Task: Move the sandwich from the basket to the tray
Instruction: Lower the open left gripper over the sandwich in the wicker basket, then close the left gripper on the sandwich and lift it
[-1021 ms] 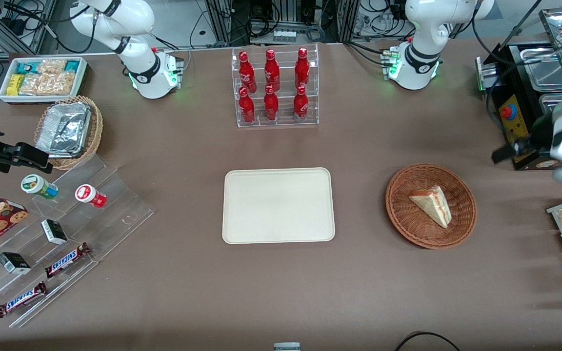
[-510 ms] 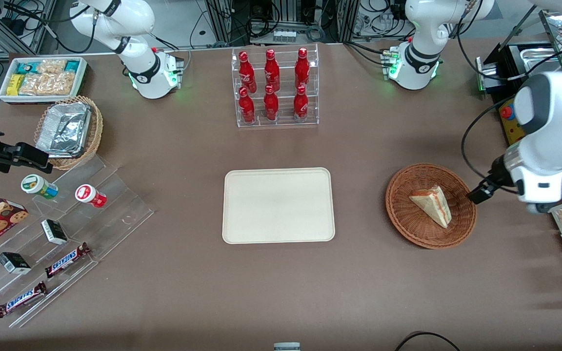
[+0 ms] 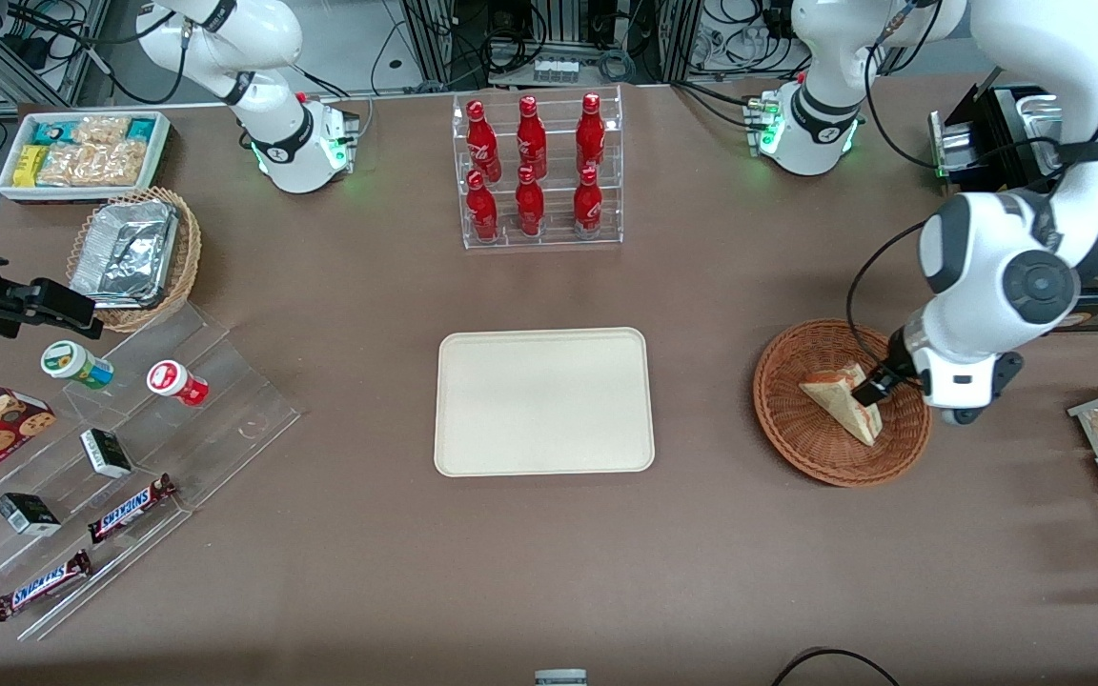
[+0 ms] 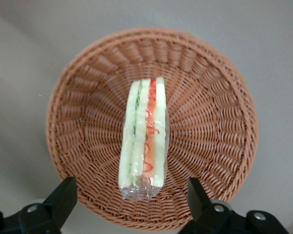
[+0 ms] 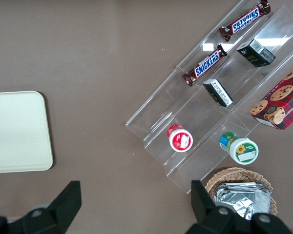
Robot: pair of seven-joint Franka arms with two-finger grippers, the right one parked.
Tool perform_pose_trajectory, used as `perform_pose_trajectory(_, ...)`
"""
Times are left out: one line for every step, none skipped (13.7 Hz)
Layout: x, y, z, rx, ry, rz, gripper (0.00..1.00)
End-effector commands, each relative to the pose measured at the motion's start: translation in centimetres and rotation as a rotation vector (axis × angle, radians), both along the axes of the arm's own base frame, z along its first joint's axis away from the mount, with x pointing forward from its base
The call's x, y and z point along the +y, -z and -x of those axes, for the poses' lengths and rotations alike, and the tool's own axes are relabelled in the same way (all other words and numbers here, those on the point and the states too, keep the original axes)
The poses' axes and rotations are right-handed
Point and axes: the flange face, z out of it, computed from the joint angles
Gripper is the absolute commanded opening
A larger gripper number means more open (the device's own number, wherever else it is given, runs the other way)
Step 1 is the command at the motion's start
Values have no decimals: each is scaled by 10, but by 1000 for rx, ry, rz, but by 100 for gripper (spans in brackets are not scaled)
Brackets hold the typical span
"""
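The sandwich [image 4: 143, 135] is seen lying in the middle of the round basket [image 4: 219, 122], with its cut edge facing up. Bare woven floor is left on both sides of it, out to the basket's rim. The pincer [image 4: 128, 207] is held well above the basket, spread wide and holding nothing, with one finger [image 4: 63, 197] set on each side of the sandwich's end. The tray [image 3: 543, 400] is seen flat on the brown desk [image 3: 701, 534], well apart from the basket, with bare desk between them.
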Motion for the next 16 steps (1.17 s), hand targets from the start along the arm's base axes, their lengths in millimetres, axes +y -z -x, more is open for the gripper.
perform_pose_trajectory(-8, 28, 14, -39, -22, -8, 100)
perform_pose_trajectory(-7, 35, 18, -36, -21, -10, 100)
perform_pose_trajectory(-7, 39, 20, -28, -9, -21, 100)
perform_pose_trajectory(-5, 44, 22, -20, 0, -33, 100)
perform_pose_trajectory(-4, 49, 22, -18, 8, -42, 100)
perform_pose_trajectory(-2, 54, 22, -19, 9, -44, 100)
perform_pose_trajectory(-1, 59, 20, -26, 7, -42, 100)
perform_pose_trajectory(0, 63, 19, -29, 4, -41, 100)
perform_pose_trajectory(0, 69, 19, -28, -1, -41, 98)
perform_pose_trajectory(-1, 71, 17, -39, -30, -40, 80)
perform_pose_trajectory(-2, 74, 16, -39, -50, -41, 45)
perform_pose_trajectory(-2, 71, 11, -48, -56, -40, 5)
perform_pose_trajectory(-3, 67, 8, -54, -55, -40, 0)
perform_pose_trajectory(-3, 63, 4, -60, -53, -39, 0)
perform_pose_trajectory(-5, 57, 2, -63, -44, -40, 0)
perform_pose_trajectory(-5, 48, 2, -53, -40, -44, 0)
